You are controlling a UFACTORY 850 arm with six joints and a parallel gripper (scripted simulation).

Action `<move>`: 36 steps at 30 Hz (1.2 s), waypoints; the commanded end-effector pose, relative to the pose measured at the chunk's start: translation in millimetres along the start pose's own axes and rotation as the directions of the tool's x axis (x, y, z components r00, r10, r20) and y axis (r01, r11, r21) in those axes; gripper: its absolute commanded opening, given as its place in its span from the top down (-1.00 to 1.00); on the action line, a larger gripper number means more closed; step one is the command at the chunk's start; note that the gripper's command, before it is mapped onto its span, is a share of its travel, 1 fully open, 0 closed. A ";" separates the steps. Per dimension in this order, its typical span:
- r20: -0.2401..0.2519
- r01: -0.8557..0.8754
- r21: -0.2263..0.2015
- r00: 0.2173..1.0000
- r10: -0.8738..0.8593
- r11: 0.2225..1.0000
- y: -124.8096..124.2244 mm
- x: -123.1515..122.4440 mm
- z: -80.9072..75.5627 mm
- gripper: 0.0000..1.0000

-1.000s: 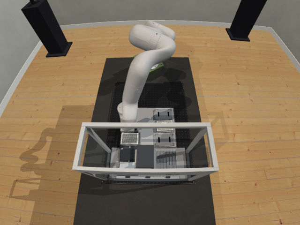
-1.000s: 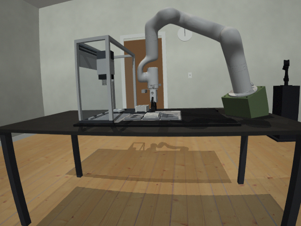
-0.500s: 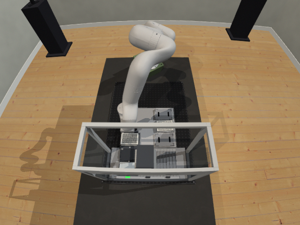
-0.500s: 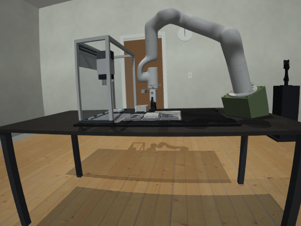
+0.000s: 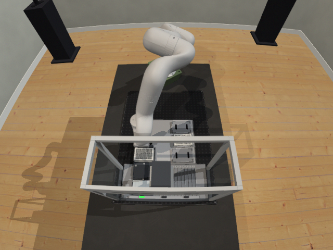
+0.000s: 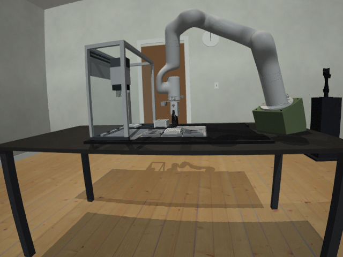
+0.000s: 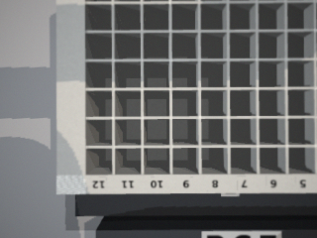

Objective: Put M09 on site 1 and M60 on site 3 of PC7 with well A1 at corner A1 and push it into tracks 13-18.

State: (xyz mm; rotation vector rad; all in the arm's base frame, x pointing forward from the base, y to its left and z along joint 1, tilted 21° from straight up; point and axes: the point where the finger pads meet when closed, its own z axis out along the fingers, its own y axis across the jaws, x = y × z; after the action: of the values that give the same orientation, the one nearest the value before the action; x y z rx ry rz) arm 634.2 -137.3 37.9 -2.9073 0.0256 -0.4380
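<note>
Arm hangs over the carrier PC7 [image 5: 160, 176], which lies in the left-hand tracks with a green lamp [image 5: 141, 197] lit behind them. Deep-well block M09 [image 5: 143, 153] sits on the carrier beside the handle. Gripper [image 6: 174, 119] just beside the block, jaws closed on the carrier's handle. M06 [image 5: 183, 144] rests in the middle nest on the tabletop [image 6: 41, 138]
</note>
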 end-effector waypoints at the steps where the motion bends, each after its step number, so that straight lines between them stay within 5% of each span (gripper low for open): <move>1: -0.002 0.000 -0.001 1.000 0.000 1.000 0.3 0.9 -0.7 -0.63; 36: -0.002 0.000 -0.001 1.000 0.000 1.000 0.3 -6.9 -7.3 -0.63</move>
State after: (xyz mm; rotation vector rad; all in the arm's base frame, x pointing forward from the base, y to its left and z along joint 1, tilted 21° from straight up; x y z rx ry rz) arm 626.3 -137.3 37.0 -2.9074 0.0258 -0.4376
